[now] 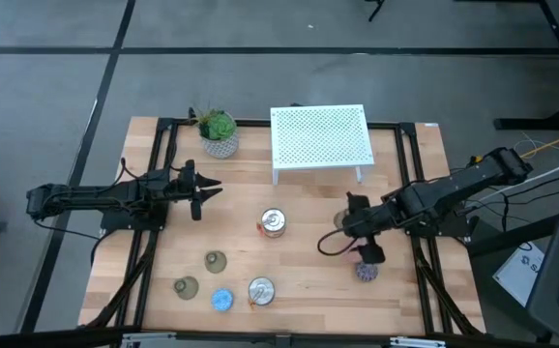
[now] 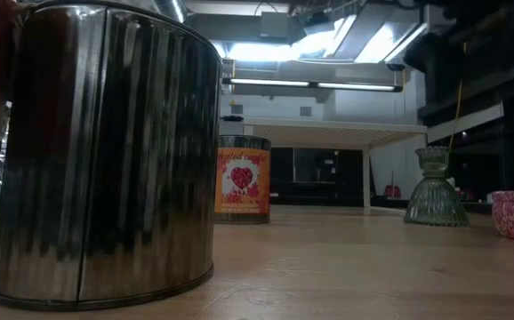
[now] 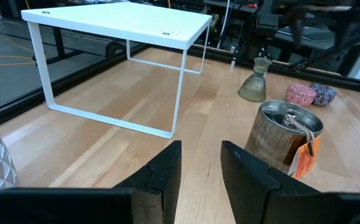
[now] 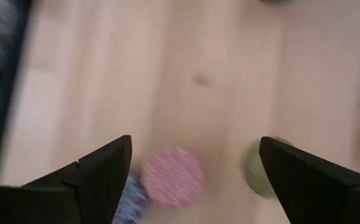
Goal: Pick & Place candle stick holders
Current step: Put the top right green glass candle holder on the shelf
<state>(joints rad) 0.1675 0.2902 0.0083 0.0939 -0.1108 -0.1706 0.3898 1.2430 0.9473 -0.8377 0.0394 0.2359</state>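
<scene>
The only lettering is on the orange label of the tin can (image 2: 243, 180) standing mid-table, seen in the low view: cursive script above a red heart, too small to read for certain. An orange tag (image 3: 304, 157) hangs from the same can; any print on it cannot be read.

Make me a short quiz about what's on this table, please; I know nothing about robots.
1. How many candle holders stand on the table?
2. True or false: the left gripper holds a candle holder.
3. What sits beside the white rack? A) potted plant B) blue disc C) purple disc
Key: 1 three; 2 false, it is empty; 3 A.
</scene>
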